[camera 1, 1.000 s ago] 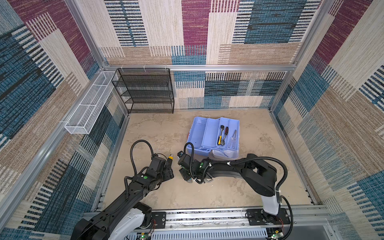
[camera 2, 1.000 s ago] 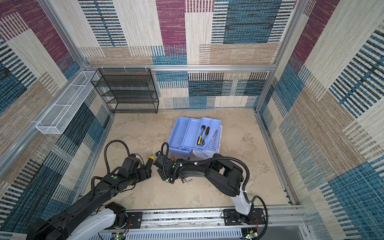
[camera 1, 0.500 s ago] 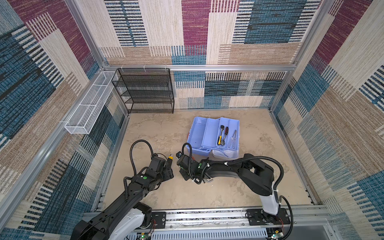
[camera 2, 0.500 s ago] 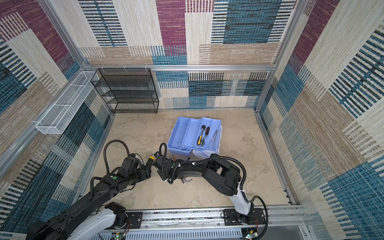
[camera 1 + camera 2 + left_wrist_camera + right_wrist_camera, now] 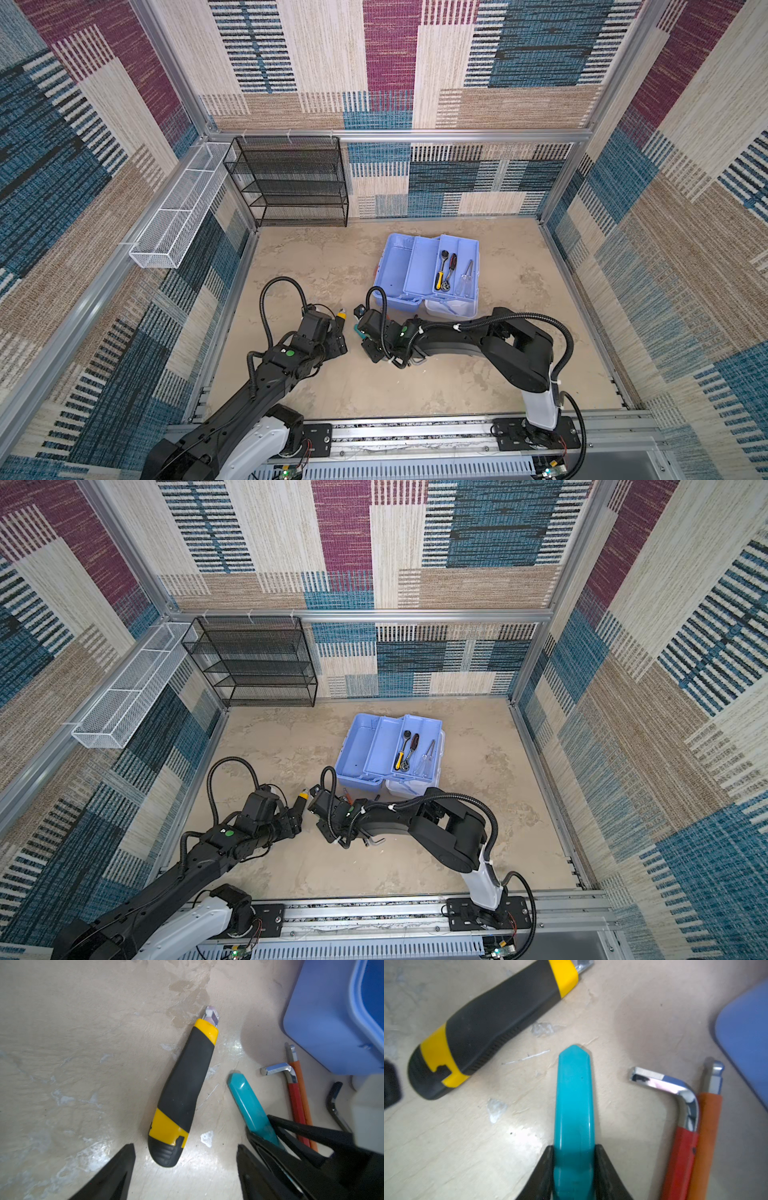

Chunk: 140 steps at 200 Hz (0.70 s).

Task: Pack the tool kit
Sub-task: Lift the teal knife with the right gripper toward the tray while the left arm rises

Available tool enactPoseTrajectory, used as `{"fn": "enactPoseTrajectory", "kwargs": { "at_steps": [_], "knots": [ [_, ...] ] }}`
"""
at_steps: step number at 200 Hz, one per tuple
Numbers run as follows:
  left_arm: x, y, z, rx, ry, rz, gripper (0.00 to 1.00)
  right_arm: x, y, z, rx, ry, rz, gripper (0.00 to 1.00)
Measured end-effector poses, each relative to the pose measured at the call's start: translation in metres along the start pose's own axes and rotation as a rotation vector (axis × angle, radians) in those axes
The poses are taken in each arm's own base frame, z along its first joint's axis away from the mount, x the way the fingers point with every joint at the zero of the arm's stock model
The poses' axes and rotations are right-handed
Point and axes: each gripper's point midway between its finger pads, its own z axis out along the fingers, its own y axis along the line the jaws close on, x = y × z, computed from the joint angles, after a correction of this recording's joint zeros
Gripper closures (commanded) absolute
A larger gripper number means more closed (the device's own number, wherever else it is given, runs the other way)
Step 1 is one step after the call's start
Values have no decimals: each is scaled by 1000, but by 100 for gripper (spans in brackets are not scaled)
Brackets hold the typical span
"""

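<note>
pinching a teal handle [image 5: 574,1105], right gripper [image 5: 574,1159]; left gripper [image 5: 185,1155] spread over yellow knife [image 5: 185,1084]; hex keys [image 5: 685,1136] just beside.

Nothing readable shows in any view. The tool kit [image 5: 392,266], the utility knife [image 5: 185,1084], the teal handle [image 5: 574,1105] and the hex keys [image 5: 683,1153] carry no legible word, brand, number or sign.
</note>
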Motion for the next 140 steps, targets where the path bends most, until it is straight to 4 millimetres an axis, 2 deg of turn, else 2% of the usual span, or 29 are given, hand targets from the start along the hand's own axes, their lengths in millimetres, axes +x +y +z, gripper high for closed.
{"fn": "enactPoseTrajectory", "kwargs": {
  "at_steps": [35, 91, 140],
  "knots": [
    [-9, -7, -3, 14, -16, 0, 20, -22, -3, -14, -19, -43, 32, 83],
    [-35, -28, -6, 30, -38, 50, 20, -40, -19, -47, -46, -105, 95, 84],
    [-67, -59, 8, 53, -26, 117, 21, -54, -56, -79, -18, -175, 160, 84]
  ]
}}
